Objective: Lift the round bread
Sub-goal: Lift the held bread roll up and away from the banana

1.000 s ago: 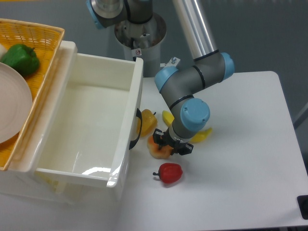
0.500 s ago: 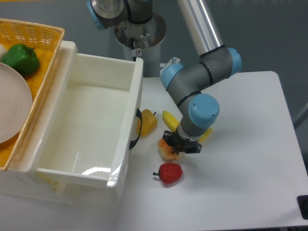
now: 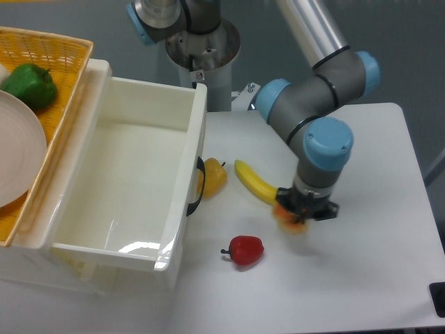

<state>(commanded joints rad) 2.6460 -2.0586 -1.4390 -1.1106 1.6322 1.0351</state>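
Observation:
The round bread (image 3: 287,218) is an orange-tan lump, mostly hidden under the gripper (image 3: 301,212), whose black fingers are shut on it. It appears slightly blurred well above the white table (image 3: 368,278), right of the banana's (image 3: 254,182) lower end. It does not touch the table. The arm's grey and blue wrist (image 3: 324,149) stands above it.
A red pepper (image 3: 245,250) lies to the front left of the gripper. A yellow-orange pepper (image 3: 213,176) sits against the white bin (image 3: 125,188). A wicker basket (image 3: 42,83) at far left holds a green pepper (image 3: 29,83) and a white plate (image 3: 17,149).
The gripper has carried the bread to the right, from beside the yellow-orange pepper past the banana, whose right end is hidden by the gripper. The peppers have not moved.

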